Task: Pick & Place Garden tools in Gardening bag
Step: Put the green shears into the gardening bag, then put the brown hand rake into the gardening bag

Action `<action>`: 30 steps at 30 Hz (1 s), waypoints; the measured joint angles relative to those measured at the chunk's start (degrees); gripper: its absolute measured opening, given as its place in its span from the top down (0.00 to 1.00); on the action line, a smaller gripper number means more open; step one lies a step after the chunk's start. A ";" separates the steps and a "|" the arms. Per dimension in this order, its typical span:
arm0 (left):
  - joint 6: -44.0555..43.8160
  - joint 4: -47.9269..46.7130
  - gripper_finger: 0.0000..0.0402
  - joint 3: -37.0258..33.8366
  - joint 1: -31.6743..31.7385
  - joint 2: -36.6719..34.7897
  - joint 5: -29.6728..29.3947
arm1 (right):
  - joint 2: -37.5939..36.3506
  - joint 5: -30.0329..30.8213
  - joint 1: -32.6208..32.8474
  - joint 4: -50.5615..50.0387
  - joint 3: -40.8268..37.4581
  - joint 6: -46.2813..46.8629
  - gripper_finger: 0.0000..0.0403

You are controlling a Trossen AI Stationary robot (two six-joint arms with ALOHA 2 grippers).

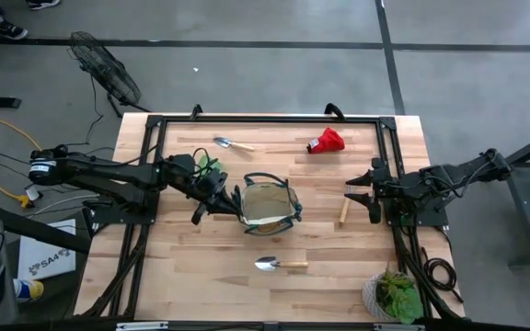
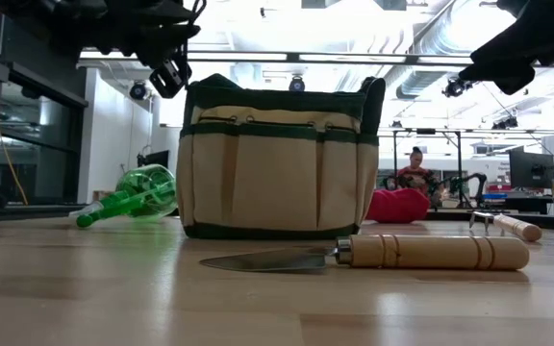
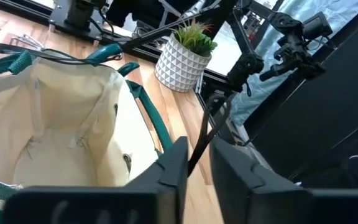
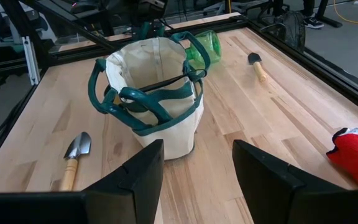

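Wooden tabletop [image 1: 173,276] carrying a bag, scattered tools and a plant.
The gardening bag [image 1: 269,206] is standing upright near the middle. A trowel [image 1: 280,265] is lying in front of it; a second trowel [image 1: 234,143] is lying toward the far edge. A red piece [image 1: 326,141] is sitting at the far right, a wooden-handled tool [image 1: 344,211] is lying right of the bag, a bright green piece [image 1: 209,165] is lying at its left, and a potted plant [image 1: 391,296] is occupying the near right corner.

Khaki bag [image 1: 267,208] upright mid-table; 2 trowels [image 1: 280,265], red piece [image 1: 326,141] lying around.
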 joint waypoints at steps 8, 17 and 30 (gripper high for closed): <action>-0.19 -0.13 0.52 0.02 -0.02 -1.94 -0.07 | -0.01 0.00 0.00 -0.01 0.00 0.00 0.55; -3.19 -3.11 0.43 0.02 -0.02 -6.52 -4.37 | -0.01 0.00 0.00 0.00 0.00 0.00 0.55; -4.21 -16.65 0.53 0.02 -0.02 -24.62 -13.93 | 0.01 0.00 0.00 -0.01 0.00 0.01 0.55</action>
